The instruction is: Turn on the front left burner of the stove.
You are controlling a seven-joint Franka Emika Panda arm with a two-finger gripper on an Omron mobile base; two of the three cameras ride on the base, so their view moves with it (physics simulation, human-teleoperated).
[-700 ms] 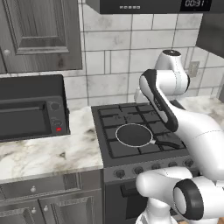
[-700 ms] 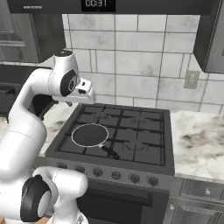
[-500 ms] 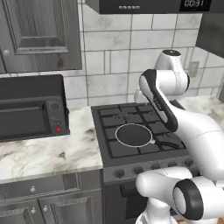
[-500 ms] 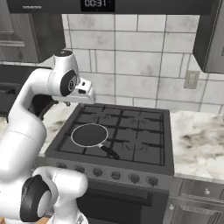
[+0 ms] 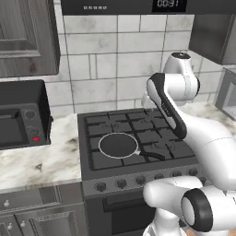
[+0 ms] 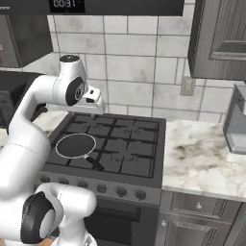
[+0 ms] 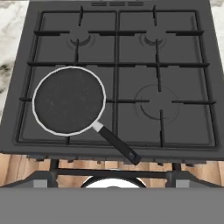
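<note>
A: Start from the left, please. What is beside the stove (image 5: 138, 152)?

B: To the left of the stove a black oven (image 5: 20, 115) stands on the marble counter (image 5: 41, 161). On the stove, the front left burner (image 5: 117, 148) is the near grate section on the left side, and a pan (image 5: 118, 145) sits on it. The pan covers the burner head, and its handle (image 7: 116, 143) points toward the front and a little to the right.

A: And the knobs?

B: A row of knobs (image 5: 138, 180) runs along the front panel of the stove, below the grates. I judge that the leftmost knob (image 5: 100, 186) belongs to this burner, but no marking is readable.

A: Where is the gripper?

B: The gripper (image 6: 93, 100) hangs high above the front of the stove, about midway across, and looks down at the grates. Whether its fingers are spread or pressed together, I cannot tell.

A: So which way must it go?

B: The burner lies below the gripper and to its left. The knobs are lower and more forward again, on the vertical panel, so the hand must come down, forward and left.
</note>
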